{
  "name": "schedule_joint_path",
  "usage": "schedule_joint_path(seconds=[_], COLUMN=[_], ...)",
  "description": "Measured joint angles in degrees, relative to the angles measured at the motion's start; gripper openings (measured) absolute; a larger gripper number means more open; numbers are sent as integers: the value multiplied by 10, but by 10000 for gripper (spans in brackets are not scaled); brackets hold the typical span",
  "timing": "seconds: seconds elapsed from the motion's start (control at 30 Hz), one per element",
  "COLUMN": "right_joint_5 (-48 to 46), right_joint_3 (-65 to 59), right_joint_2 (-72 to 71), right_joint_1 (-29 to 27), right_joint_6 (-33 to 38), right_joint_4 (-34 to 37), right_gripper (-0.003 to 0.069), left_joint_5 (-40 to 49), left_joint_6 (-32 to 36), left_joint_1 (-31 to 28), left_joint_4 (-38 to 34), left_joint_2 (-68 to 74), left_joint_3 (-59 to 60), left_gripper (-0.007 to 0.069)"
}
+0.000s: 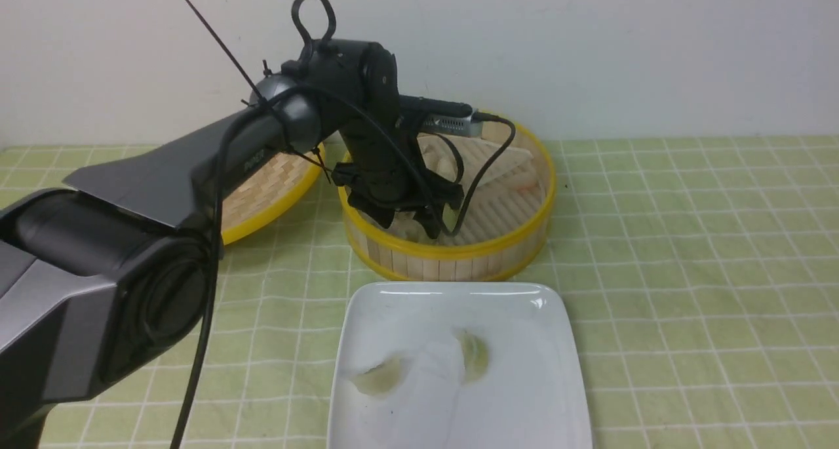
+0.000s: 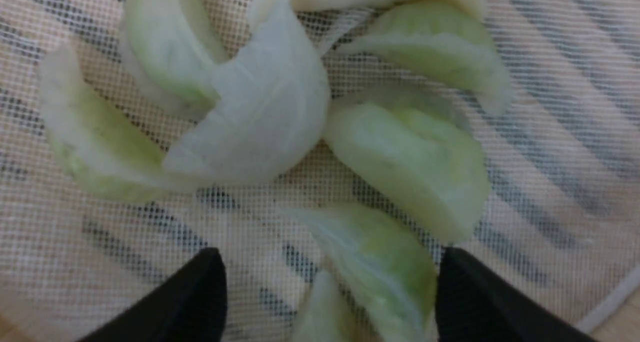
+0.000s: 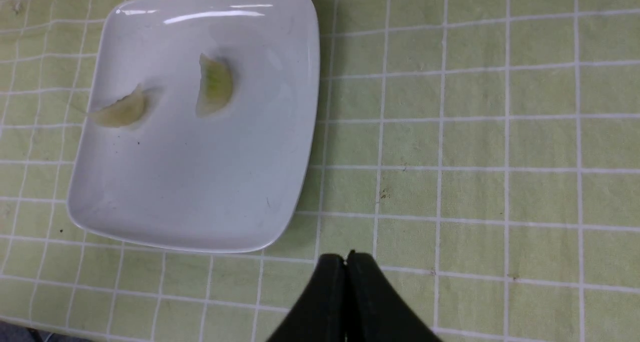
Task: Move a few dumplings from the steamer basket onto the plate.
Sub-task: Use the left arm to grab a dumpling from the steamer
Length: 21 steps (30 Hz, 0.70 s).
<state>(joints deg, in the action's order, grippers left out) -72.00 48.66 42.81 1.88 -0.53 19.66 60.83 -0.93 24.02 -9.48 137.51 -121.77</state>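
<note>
My left gripper (image 2: 330, 262) is spread wide inside the basket (image 1: 459, 259), at twelve o'clock from the plate (image 1: 524, 409), straddling two pale-green dumplings (image 2: 385, 272). Each looks soft, slick and tearable, so I'd pinch its plump middle gently. My right gripper (image 3: 346, 264) is pinched closed, empty.

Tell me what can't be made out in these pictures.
- Front view: the left gripper and basket wall hide the dumplings inside.
- Left wrist: one dumpling between the fingers is cut off by the frame edge; contact unclear.
- Front view: the arm covers part of the lid.
</note>
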Motion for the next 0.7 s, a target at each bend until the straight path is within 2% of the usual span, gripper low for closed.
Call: schedule_joint_path(seconds=[0.13, 0.2, 0.33, 0.4, 0.7], right_joint_5=[0, 0, 0, -1, -1], right_joint_3=[0, 0, 0, 0, 0], right_joint_2=[0, 0, 0, 0, 0], right_joint_1=[0, 0, 0, 0, 0], right_joint_6=[0, 0, 0, 0, 5], right_joint_4=[0, 0, 0, 0, 0], right_gripper=[-15, -15, -15, -15, -15], left_joint_5=[-4, -4, 0, 12, 96], left_joint_6=[-2, -6, -9, -9, 0], left_joint_1=[0, 0, 0, 0, 0], left_joint_4=[-1, 0, -6, -6, 0], left_joint_2=[8, 10, 10, 10, 3], left_joint_3=[-2, -4, -8, -19, -130], left_gripper=[492, 453, 268, 215, 213])
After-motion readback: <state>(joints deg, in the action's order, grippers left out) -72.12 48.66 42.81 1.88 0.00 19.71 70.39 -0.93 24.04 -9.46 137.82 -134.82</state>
